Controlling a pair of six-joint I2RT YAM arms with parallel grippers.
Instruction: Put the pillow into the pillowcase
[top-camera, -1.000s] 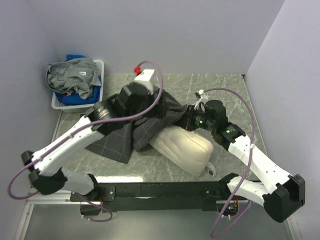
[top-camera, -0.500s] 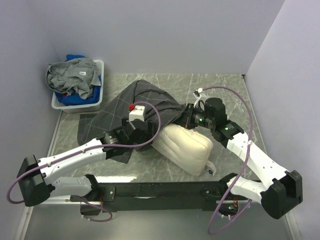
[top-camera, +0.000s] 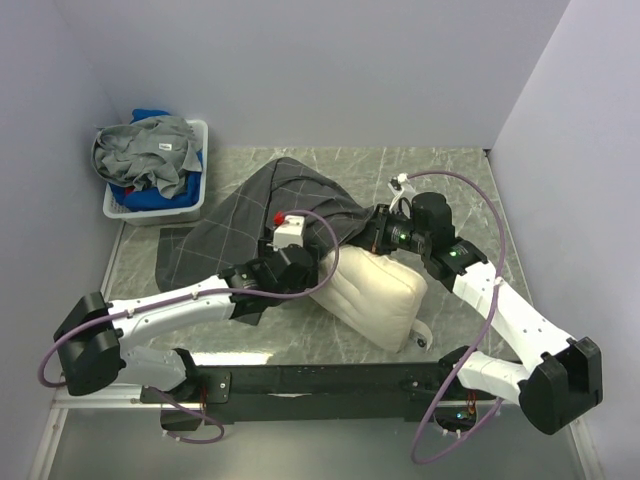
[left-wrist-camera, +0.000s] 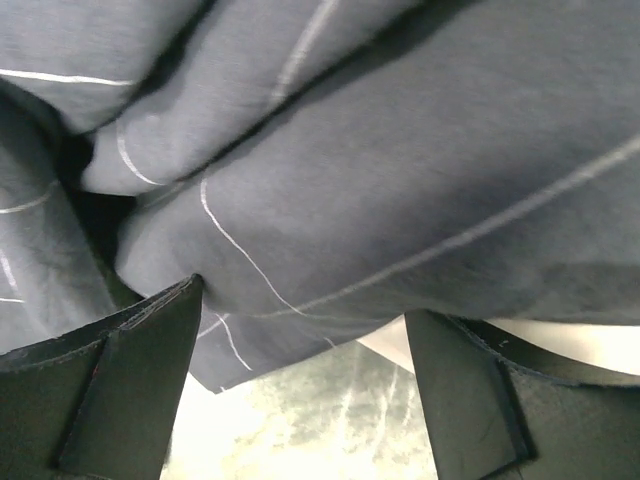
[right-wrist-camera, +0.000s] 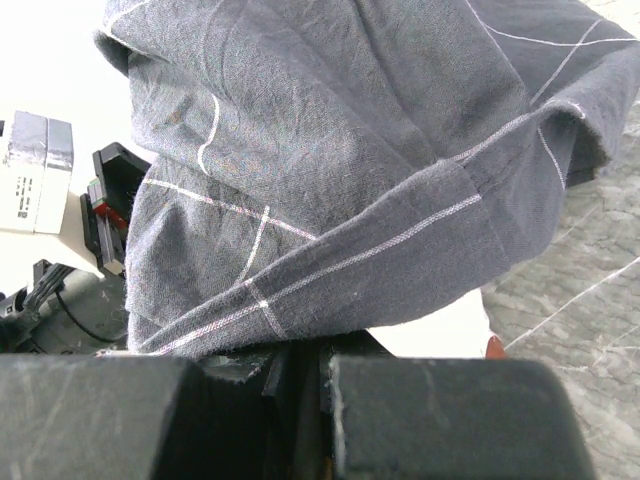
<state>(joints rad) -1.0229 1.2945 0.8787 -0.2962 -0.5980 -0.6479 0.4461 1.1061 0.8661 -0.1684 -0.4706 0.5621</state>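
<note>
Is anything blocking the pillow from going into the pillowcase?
Nothing separate lies between them. The pillowcase drapes over one end of the pillow; the right gripper pinches its edge, and the open left gripper sits at the fabric.

High rear overhead view; both wrist views close up, seemingly on one pillowcase (left-wrist-camera: 400, 150)

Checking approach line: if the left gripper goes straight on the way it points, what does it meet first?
The pillowcase: its folds hang right ahead of the open left gripper. The pillow shows just under that cloth edge; depth unclear.
</note>
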